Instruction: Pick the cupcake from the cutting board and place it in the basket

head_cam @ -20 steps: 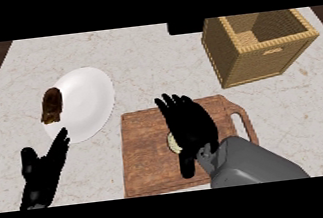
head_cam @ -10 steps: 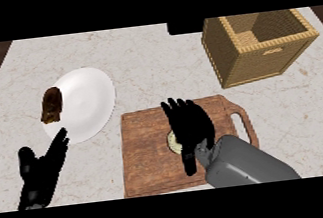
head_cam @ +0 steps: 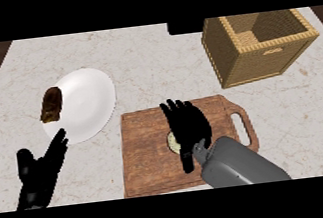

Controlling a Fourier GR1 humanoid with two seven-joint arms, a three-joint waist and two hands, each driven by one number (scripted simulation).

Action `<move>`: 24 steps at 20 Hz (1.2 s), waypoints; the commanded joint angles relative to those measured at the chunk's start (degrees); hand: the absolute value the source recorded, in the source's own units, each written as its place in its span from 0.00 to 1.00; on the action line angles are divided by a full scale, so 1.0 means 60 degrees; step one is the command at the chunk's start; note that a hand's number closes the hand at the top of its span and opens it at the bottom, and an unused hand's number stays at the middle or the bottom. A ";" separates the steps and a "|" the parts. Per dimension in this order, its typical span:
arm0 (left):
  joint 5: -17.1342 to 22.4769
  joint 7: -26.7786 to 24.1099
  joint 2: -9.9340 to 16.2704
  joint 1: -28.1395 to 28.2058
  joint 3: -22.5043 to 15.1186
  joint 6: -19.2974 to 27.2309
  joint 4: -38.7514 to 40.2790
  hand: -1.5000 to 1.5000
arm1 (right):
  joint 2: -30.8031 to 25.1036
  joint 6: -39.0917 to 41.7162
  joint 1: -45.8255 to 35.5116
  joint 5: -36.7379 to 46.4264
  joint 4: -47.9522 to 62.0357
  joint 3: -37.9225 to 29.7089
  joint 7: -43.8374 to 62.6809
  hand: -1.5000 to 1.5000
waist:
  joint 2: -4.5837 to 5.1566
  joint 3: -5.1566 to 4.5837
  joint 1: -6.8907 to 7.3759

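A wooden cutting board [head_cam: 147, 148] with a handle slot lies on the counter in the lower middle. My right hand [head_cam: 188, 125] rests over its middle with fingers straight, open, covering most of the cupcake [head_cam: 172, 141]; only a pale sliver shows at the hand's left edge. A woven basket [head_cam: 260, 44] stands at the upper right, well beyond the board. At the lower left my left hand [head_cam: 38, 175] stays open, fingers up, off the board.
A white plate [head_cam: 88, 96] with a brown pastry [head_cam: 51, 104] on its left part lies left of the board. A dark object [head_cam: 185, 26] sits at the counter's far edge beside the basket. Dark floor shows past the counter's left edge.
My right hand has barely moved over the cupcake. The left hand has stayed where it was.
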 commanded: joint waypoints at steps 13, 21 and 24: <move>-0.0265 0.0739 -0.0287 -0.0185 0.0090 -0.0027 0.0473 0.50 | 0.0243 -0.0294 0.0250 0.2027 0.0692 0.0405 -0.1399 1.00 | 0.0058 -0.0088 -0.0035; -0.0293 0.0988 -0.0319 0.0179 0.0185 -0.0194 -0.0247 0.50 | 0.0912 -0.0721 0.0729 0.3285 0.0687 0.0278 -0.1140 1.00 | 0.0047 -0.0085 -0.0018; -0.0335 0.0366 -0.0336 0.0199 0.0352 -0.0324 0.0479 0.50 | 0.0987 -0.1022 0.1467 0.3428 -0.0205 0.1193 0.0007 1.00 | 0.0041 -0.0088 -0.0045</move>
